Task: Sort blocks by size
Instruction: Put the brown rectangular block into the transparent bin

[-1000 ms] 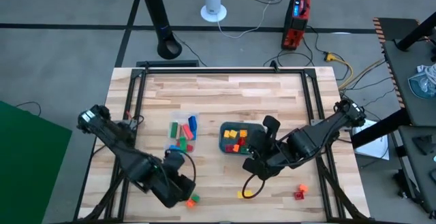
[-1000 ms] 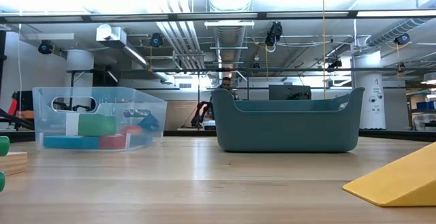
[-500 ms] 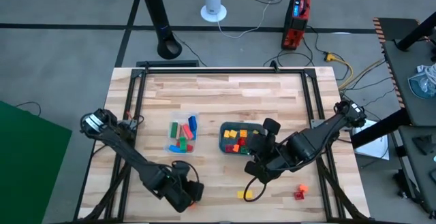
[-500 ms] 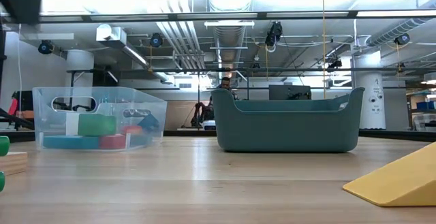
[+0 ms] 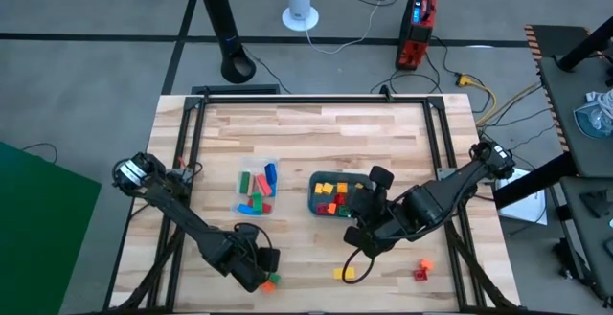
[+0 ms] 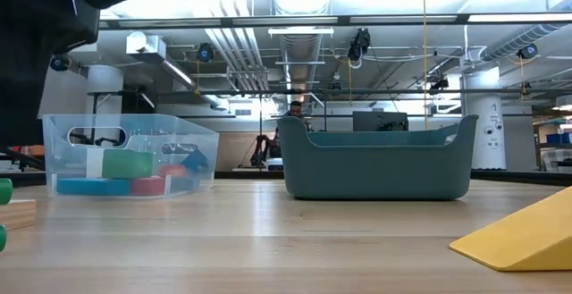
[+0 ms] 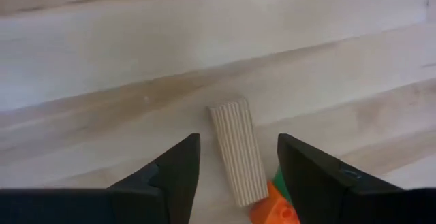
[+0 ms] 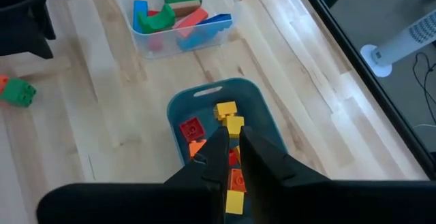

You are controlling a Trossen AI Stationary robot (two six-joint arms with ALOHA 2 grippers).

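Near the table (image 5: 316,123) front edge: left claw (image 7: 235,157) spread apart over a wooden block (image 7: 237,150), orange block (image 7: 272,207) beside. Right claw (image 8: 231,157) pinched together above the teal tray (image 8: 259,98).

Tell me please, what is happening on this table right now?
Two robot arms are sorting toy blocks. The left gripper hangs open over a plain wooden block near the table's front edge, with an orange block and a green block beside it. The right gripper, fingers nearly together, is over the teal tray, which holds small yellow, red and orange blocks. The clear container has longer pieces. A yellow block and a red block lie loose.
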